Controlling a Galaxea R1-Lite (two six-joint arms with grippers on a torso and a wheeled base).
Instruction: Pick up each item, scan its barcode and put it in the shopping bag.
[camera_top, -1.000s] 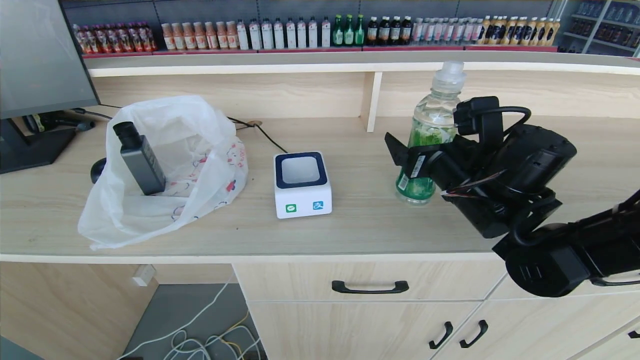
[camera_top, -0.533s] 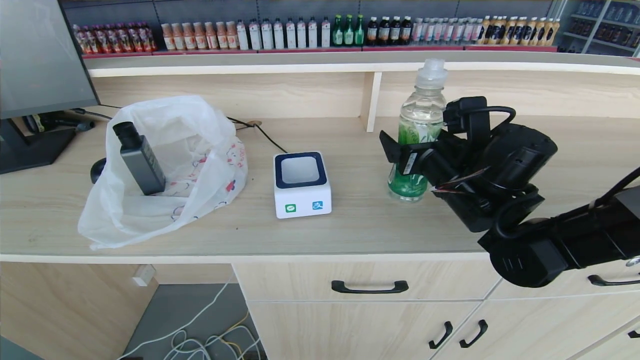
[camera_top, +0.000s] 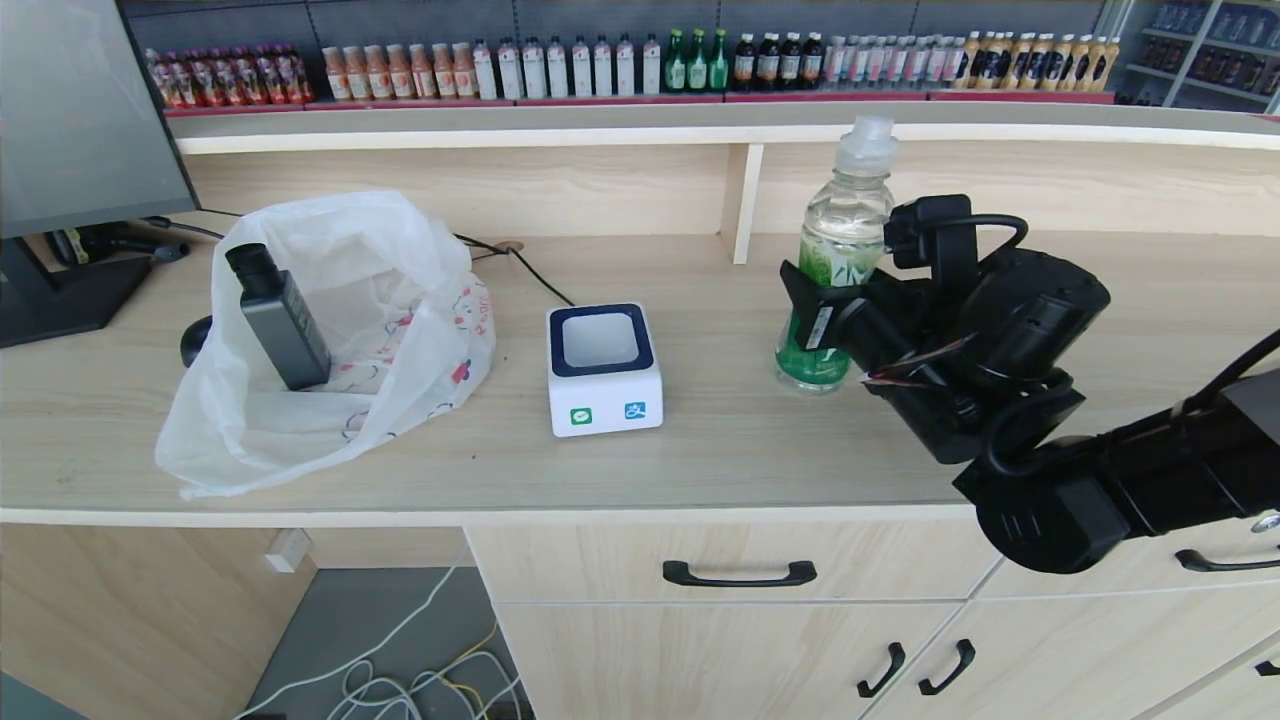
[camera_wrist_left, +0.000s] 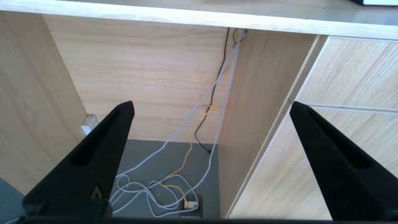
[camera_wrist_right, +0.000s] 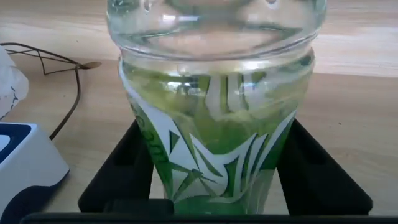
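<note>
A shop checkout: bottled drinks line shelves (camera_top: 640, 65) behind a wooden counter (camera_top: 700, 440) with a barcode scanner (camera_top: 604, 368).

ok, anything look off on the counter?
Nothing spilled or damaged. One oddity: the bottle sits tilted in the right gripper, with its cap leaning toward the robot's right. The grey container leans inside the shopping bag, which looks normal.
</note>
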